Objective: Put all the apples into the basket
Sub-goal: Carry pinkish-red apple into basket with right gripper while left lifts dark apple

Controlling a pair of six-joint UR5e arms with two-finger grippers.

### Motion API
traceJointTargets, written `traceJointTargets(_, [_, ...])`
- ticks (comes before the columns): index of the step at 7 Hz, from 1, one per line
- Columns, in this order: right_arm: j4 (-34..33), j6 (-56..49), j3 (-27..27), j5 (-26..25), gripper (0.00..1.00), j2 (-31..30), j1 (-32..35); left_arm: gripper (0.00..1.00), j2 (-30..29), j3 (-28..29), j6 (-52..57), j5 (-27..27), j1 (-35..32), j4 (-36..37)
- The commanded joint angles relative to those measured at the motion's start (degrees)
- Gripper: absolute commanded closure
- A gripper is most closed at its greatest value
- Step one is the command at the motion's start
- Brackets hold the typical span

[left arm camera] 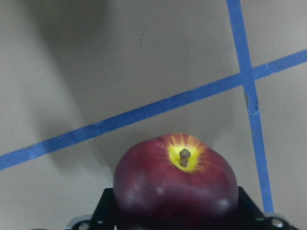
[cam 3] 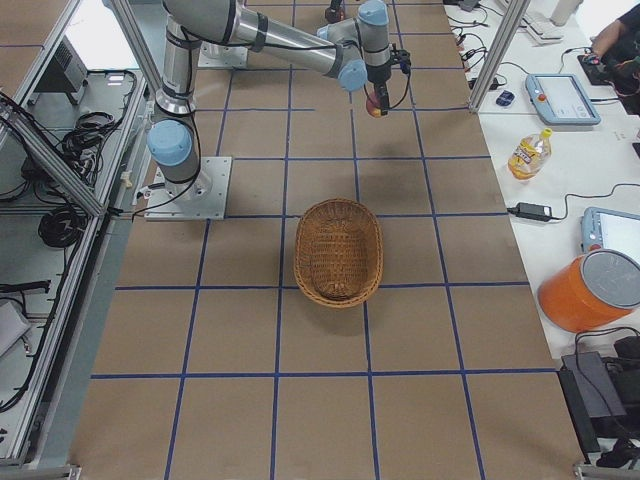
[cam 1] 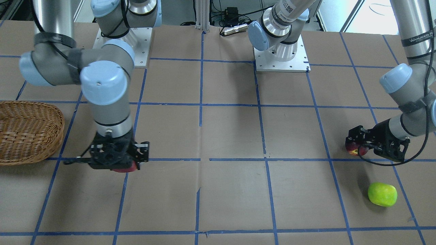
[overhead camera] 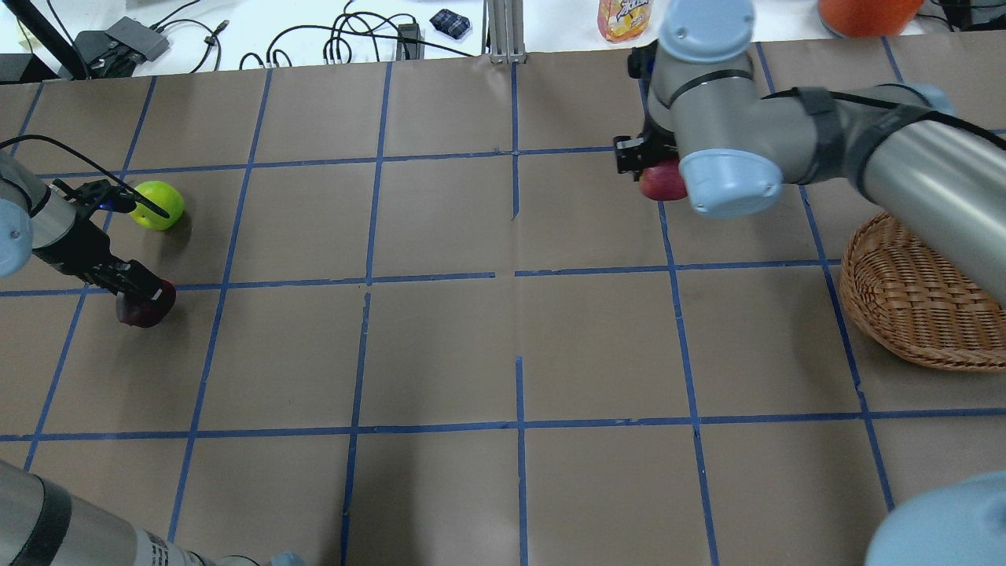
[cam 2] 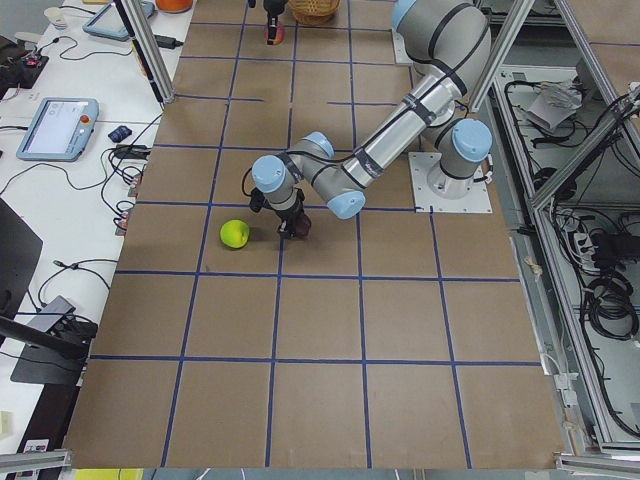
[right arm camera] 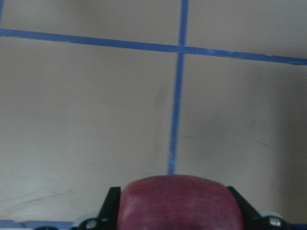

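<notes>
My left gripper (overhead camera: pixel 140 297) is shut on the dark maroon apple (overhead camera: pixel 146 309) at the table's left side, low over the brown paper. The left wrist view shows this apple (left arm camera: pixel 176 184) with its yellow stem patch between the jaws. The bright green apple (overhead camera: pixel 158 205) lies free just beyond it and also shows in the front view (cam 1: pixel 382 194). My right gripper (overhead camera: pixel 649 167) is shut on the red apple (overhead camera: pixel 662 184), which fills the bottom of the right wrist view (right arm camera: pixel 178 201). The wicker basket (overhead camera: pixel 904 314) sits empty at the right, apart from both grippers.
Blue tape lines grid the brown paper. The two arm bases (cam 1: pixel 281 56) stand at the robot's edge. A drink bottle (overhead camera: pixel 624 17) and an orange bucket (overhead camera: pixel 864 12) sit beyond the far edge. My right arm's forearm (overhead camera: pixel 927 157) passes above the basket's far end.
</notes>
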Motion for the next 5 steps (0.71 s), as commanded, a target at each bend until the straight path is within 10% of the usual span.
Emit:
traceJointTargets(1, [0.2,-14.4,7.1,0.1,0.58,-6.4,-13.6,1.0,1.5,1.4,-3.0,-0.1,-0.9,-0.7])
traceJointTargets(5, [-0.9,-45.5,14.0,9.4,0.58,-9.1,-42.3,1.0,6.1,1.5,-34.7,-2.6,-21.8,-0.8])
